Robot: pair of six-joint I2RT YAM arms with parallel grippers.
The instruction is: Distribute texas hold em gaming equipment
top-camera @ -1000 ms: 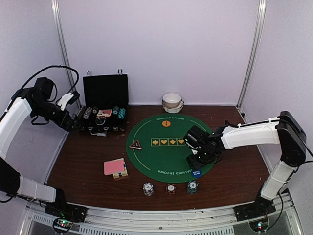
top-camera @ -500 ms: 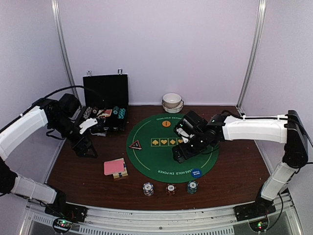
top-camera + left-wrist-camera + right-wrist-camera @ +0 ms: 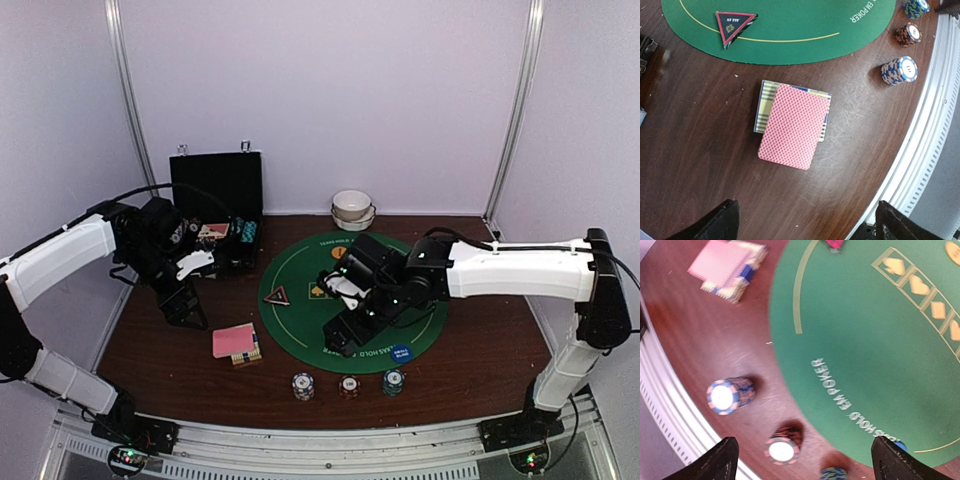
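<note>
Both pincers are wide open with nothing in them. The left pincer hangs over the bench just off the left edge of the green mat. Its wrist cam looks straight down on the pink-backed cards. They lie on the wood just off the mat's near-left edge, with the top pink-backed part skewed a bit on the pile under it. The right pincer is over the near-left part of the mat.

Chips are lined up on the wood just past the mat's near edge, going left to right: blue stack, red stack, teal stack.

Buttons are all on the mat:
- The red triangular button is on the left side.
- The blue button is by the near-right edge.
- The orange button is at the far side, partly hidden behind the right arm.

The black case stands open off the mat's far-left side, and the white bowls are stacked just beyond its far edge.
</note>
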